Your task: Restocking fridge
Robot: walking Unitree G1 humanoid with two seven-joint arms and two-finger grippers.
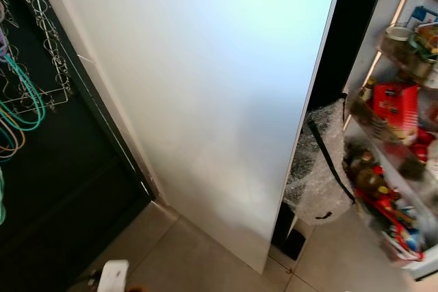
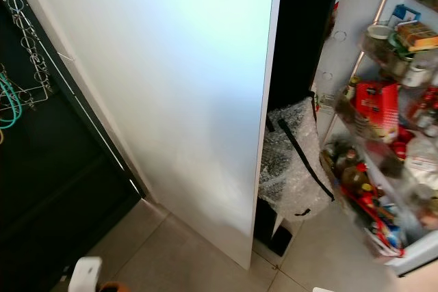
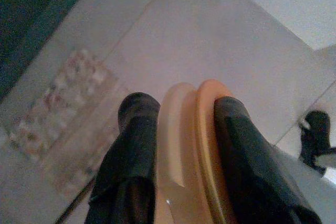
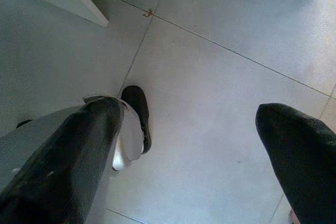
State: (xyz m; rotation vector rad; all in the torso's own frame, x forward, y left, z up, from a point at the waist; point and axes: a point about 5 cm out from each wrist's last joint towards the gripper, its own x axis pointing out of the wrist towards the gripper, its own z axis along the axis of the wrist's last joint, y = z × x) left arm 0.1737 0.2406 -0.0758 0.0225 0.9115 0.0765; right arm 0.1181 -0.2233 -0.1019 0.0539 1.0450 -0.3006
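Observation:
My left gripper (image 3: pixel 181 108) is shut on a flat orange-peach plastic item (image 3: pixel 191 145) with a rounded rim, held low over the tiled floor. A white part of that arm (image 1: pixel 113 277) shows at the bottom edge of the left eye view. Over bare floor tiles, my right gripper (image 4: pixel 199 129) hangs open with nothing between its fingers. Ahead stands the fridge's tall white panel (image 1: pixel 205 100). At the right, lit fridge shelves (image 1: pixel 393 169) hold a red box (image 1: pixel 395 109), jars and bottles.
A bubble-wrap bag with a black strap (image 1: pixel 321 169) sits on the floor between the white panel and the shelves. A black cabinet with a wire rack and teal loops (image 1: pixel 27 94) stands at the left. The robot's foot (image 4: pixel 137 114) is on the tiles.

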